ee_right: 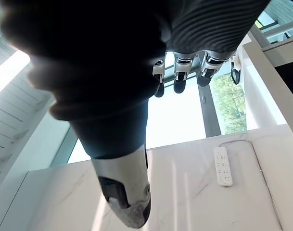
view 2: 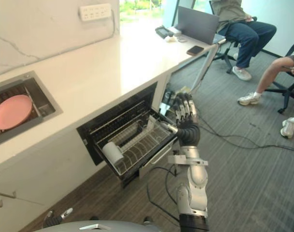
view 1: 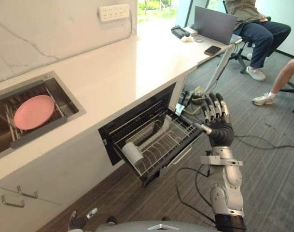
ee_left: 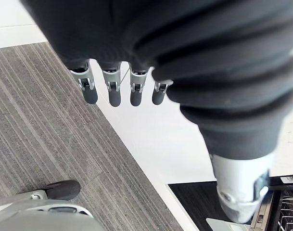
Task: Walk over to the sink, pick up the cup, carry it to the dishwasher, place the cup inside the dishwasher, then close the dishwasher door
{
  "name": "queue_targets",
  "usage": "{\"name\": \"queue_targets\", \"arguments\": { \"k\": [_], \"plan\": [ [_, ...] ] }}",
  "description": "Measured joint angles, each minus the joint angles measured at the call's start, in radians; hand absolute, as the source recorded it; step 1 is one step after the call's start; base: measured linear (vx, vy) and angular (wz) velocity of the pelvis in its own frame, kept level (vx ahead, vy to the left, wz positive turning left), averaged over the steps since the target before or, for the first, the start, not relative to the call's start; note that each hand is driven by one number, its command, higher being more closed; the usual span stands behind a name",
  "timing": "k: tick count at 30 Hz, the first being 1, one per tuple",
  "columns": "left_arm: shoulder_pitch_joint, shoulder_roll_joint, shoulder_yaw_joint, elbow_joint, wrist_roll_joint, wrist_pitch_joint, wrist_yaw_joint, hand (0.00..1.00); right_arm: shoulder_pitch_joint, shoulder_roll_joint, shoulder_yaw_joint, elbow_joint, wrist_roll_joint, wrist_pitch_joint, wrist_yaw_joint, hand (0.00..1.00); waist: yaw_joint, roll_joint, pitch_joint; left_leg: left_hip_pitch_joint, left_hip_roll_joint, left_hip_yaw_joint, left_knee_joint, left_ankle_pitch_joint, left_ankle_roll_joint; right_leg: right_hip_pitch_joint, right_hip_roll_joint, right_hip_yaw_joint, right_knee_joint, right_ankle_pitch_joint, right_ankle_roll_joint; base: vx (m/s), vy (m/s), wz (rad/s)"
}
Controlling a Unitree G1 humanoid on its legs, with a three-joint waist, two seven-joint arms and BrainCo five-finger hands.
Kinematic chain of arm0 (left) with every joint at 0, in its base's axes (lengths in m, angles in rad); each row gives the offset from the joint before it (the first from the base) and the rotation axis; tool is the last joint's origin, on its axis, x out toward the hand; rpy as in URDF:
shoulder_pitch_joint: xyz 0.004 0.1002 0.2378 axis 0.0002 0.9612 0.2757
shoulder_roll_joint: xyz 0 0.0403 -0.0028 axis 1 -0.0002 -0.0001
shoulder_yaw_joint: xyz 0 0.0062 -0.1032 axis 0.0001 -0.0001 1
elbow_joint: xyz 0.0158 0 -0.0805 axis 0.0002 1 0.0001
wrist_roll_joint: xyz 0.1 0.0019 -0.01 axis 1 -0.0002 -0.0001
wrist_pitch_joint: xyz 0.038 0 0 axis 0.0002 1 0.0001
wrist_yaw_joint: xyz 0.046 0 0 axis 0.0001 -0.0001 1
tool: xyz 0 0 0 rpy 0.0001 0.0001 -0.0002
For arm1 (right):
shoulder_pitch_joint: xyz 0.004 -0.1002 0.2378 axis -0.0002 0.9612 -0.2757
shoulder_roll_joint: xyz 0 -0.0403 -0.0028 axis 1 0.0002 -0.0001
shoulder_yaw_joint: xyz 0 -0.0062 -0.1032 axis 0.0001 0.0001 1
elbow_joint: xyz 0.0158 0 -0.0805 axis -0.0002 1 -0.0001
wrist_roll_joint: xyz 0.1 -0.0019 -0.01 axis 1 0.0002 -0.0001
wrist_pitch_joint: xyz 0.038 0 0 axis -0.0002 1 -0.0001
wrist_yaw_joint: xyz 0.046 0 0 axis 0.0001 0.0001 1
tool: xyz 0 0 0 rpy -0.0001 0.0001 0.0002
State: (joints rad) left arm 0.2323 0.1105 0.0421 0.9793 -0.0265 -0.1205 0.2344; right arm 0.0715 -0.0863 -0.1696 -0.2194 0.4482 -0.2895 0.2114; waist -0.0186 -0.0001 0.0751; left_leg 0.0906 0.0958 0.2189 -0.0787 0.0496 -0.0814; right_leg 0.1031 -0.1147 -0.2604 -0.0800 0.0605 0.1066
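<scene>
At the bottom left, the left hand [ee_left: 113, 91] is hanging low, fingers straight and empty. Right of centre, the right hand [view 1: 219, 131] is standing upright, fingers straight, holding nothing, just beside the outer corner of the open dishwasher door [view 1: 175, 159]. The cup [view 1: 133, 152] is lying on its side in the rack [view 1: 162, 139], so placing looks done. Closing is coming next, which means pushing the door's edge shut. In the upper left, a pink plate [view 1: 34, 111] is sitting in the sink [view 1: 64, 92].

the countertop [view 1: 118, 72] is smooth, white and softly glossy; the wall [view 1: 40, 29] behind it is veined like marble. the sink [view 1: 67, 99] looks like brushed metal, its pink plate [view 1: 34, 111] smooth and matt. the dishwasher rack [view 1: 159, 142] is thin wire, the cup [view 1: 133, 152] smooth white. the floor [view 1: 272, 183] is ribbed grey carpet.
</scene>
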Motion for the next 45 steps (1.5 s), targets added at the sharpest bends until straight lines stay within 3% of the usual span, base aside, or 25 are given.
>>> {"name": "queue_targets", "arguments": {
  "k": [4,8,9,10,11,12,13,14,15,16,17,20,23,24,26,27,30,35,37,38,41,45],
  "plan": [
    [-0.002,-0.014,0.056,0.033,-0.083,-0.006,-0.005,0.00,0.001,-0.003,-0.022,0.001,0.079,0.000,0.020,0.00,-0.002,0.001,0.000,-0.003,-0.001,-0.023,0.000,0.004,0.001,0.021,-0.004,-0.031,0.001,-0.002,0.001,-0.02,-0.004,0.18],
    [0.000,-0.040,0.148,0.056,-0.108,-0.069,0.004,0.00,-0.006,-0.035,-0.067,0.018,0.109,-0.001,0.017,0.00,0.018,0.000,0.007,-0.063,-0.016,-0.174,0.038,0.029,0.009,0.072,-0.017,-0.195,0.034,-0.046,0.004,-0.05,-0.023,1.26],
    [0.023,-0.057,0.210,0.058,-0.109,-0.079,0.010,0.00,-0.029,-0.053,-0.065,0.056,0.111,0.002,0.017,0.00,0.044,0.010,0.013,-0.074,-0.010,-0.149,0.054,0.012,0.042,0.075,-0.019,-0.241,0.067,-0.062,-0.001,-0.09,-0.024,0.94],
    [0.048,-0.070,0.279,0.063,-0.110,-0.080,0.020,0.00,-0.047,-0.054,-0.065,0.076,0.112,0.002,0.016,0.00,0.063,0.007,0.016,-0.078,0.002,-0.036,0.065,-0.037,0.127,0.097,-0.025,-0.294,0.055,-0.058,-0.003,-0.07,-0.027,1.14],
    [0.059,-0.071,0.315,0.074,-0.116,-0.079,0.023,0.00,-0.054,-0.057,-0.070,0.080,0.114,0.000,0.016,0.00,0.060,-0.028,0.012,-0.076,0.004,0.056,0.084,-0.076,0.188,0.121,-0.044,-0.347,0.019,-0.044,-0.007,-0.05,-0.003,1.46],
    [0.062,-0.073,0.363,0.089,-0.120,-0.076,0.023,0.00,-0.079,-0.083,-0.087,0.091,0.115,-0.014,0.015,0.00,0.058,-0.037,0.024,-0.132,0.056,0.174,0.260,-0.122,0.215,0.131,-0.076,-0.424,0.024,-0.045,-0.006,-0.02,0.045,1.26],
    [0.066,-0.087,0.379,0.093,-0.118,-0.076,0.021,0.00,-0.095,-0.097,-0.092,0.101,0.117,-0.014,0.013,0.00,0.060,-0.027,0.028,-0.150,0.082,0.216,0.364,-0.126,0.218,0.128,-0.089,-0.438,0.048,-0.051,0.002,-0.03,0.145,1.03],
    [0.105,-0.118,0.402,0.095,-0.112,-0.076,0.022,0.00,-0.115,-0.118,-0.102,0.112,0.131,-0.015,0.004,0.00,0.059,0.001,0.024,-0.146,0.109,0.260,0.490,-0.111,0.213,0.127,-0.105,-0.456,0.090,-0.068,0.019,-0.02,0.146,0.61],
    [0.123,-0.133,0.411,0.092,-0.104,-0.076,0.023,0.00,-0.115,-0.125,-0.111,0.112,0.143,-0.021,0.003,0.00,0.057,0.018,0.018,-0.140,0.099,0.247,0.473,-0.106,0.159,0.129,-0.104,-0.468,0.109,-0.075,0.028,-0.02,0.199,1.03],
    [0.147,-0.144,0.412,0.086,-0.092,-0.078,0.024,0.00,-0.112,-0.127,-0.132,0.115,0.158,-0.033,0.003,0.00,0.044,0.038,0.002,-0.136,0.065,0.214,0.372,-0.114,0.119,0.127,-0.108,-0.500,0.115,-0.088,0.029,-0.03,0.208,1.24],
    [0.142,-0.149,0.414,0.074,-0.079,-0.078,0.026,0.00,-0.114,-0.123,-0.146,0.115,0.164,-0.036,0.003,0.00,0.039,0.044,-0.005,-0.095,0.022,0.170,0.196,-0.082,0.062,0.108,-0.116,-0.535,0.112,-0.085,0.031,-0.05,0.234,1.21],
    [0.119,-0.154,0.422,0.051,-0.046,-0.070,0.048,0.00,-0.112,-0.071,-0.123,0.120,0.141,-0.030,-0.016,0.00,0.031,0.018,0.013,-0.039,-0.035,0.182,-0.010,0.057,0.074,0.106,-0.155,-0.598,0.154,-0.067,0.045,-0.09,0.204,0.81],
    [0.114,-0.135,0.344,0.027,-0.027,-0.053,0.056,0.00,-0.110,-0.045,-0.081,0.116,0.132,-0.031,-0.046,0.00,0.043,-0.006,0.019,-0.041,-0.064,0.151,-0.011,0.046,0.082,0.090,-0.199,-0.562,0.235,-0.076,0.023,-0.05,0.140,0.39],
    [0.113,-0.122,0.316,0.015,-0.025,-0.044,0.057,0.00,-0.105,-0.032,-0.070,0.116,0.131,-0.033,-0.050,0.00,0.039,-0.011,0.020,-0.046,-0.072,0.133,-0.011,0.045,0.092,0.073,-0.216,-0.511,0.283,-0.076,-0.015,-0.02,0.180,0.43],
    [0.112,-0.106,0.282,0.012,-0.015,-0.036,0.054,0.00,-0.075,-0.014,-0.059,0.106,0.108,-0.034,-0.057,0.00,0.027,-0.011,0.020,-0.060,-0.072,0.079,-0.011,0.040,0.100,0.023,-0.211,-0.349,0.358,-0.059,-0.099,-0.01,0.145,0.61],
    [0.112,-0.088,0.268,0.015,-0.009,-0.027,0.046,0.00,-0.043,0.005,-0.053,0.081,0.093,-0.034,-0.069,0.00,0.015,-0.008,0.024,-0.073,-0.072,0.044,-0.011,0.040,0.100,-0.004,-0.186,-0.222,0.393,-0.069,-0.109,0.01,0.078,0.74],
    [0.112,-0.049,0.267,0.028,-0.006,0.002,0.042,0.00,-0.014,0.012,-0.040,0.034,0.089,-0.035,-0.085,0.00,-0.001,-0.053,0.021,-0.077,-0.083,-0.015,-0.011,0.040,0.100,-0.018,-0.103,-0.042,0.419,-0.142,-0.077,0.03,-0.018,0.63],
    [0.111,-0.051,0.260,0.034,0.010,0.013,0.049,0.00,-0.016,-0.008,-0.042,0.014,0.106,-0.039,-0.084,0.00,-0.002,-0.063,0.011,-0.089,-0.093,-0.026,-0.011,0.052,0.084,0.026,-0.070,0.015,0.284,-0.185,-0.076,0.00,-0.076,0.02],
    [0.102,-0.051,0.261,0.036,0.011,0.009,0.048,0.00,-0.018,-0.009,-0.047,0.013,0.117,-0.040,-0.079,0.00,-0.002,-0.072,0.005,-0.102,-0.106,-0.023,-0.011,0.079,0.090,0.056,-0.071,0.037,0.192,-0.217,-0.042,-0.04,-0.166,-0.30],
    [0.084,-0.054,0.259,0.047,0.014,0.000,0.048,0.00,-0.015,-0.009,-0.065,0.014,0.117,-0.040,-0.079,0.00,-0.004,-0.070,0.009,-0.098,-0.106,-0.024,-0.011,0.094,0.088,0.070,-0.067,0.041,0.164,-0.214,0.003,-0.04,-0.098,-0.14],
    [0.072,-0.070,0.239,0.054,0.014,-0.018,0.048,0.00,-0.006,-0.013,-0.110,0.014,0.116,-0.040,-0.081,0.00,-0.016,-0.024,0.018,-0.071,-0.076,-0.026,-0.011,0.108,0.071,0.086,-0.042,0.052,0.166,-0.218,0.003,-0.08,-0.134,-0.16],
    [0.068,-0.076,0.217,0.053,0.023,-0.039,0.049,0.00,0.029,-0.013,-0.130,0.014,0.101,-0.051,-0.090,0.00,-0.021,-0.010,0.011,-0.057,-0.045,-0.022,-0.010,0.104,0.053,0.094,-0.018,0.061,0.167,-0.231,-0.009,-0.01,-0.106,-0.14]
  ]
}}
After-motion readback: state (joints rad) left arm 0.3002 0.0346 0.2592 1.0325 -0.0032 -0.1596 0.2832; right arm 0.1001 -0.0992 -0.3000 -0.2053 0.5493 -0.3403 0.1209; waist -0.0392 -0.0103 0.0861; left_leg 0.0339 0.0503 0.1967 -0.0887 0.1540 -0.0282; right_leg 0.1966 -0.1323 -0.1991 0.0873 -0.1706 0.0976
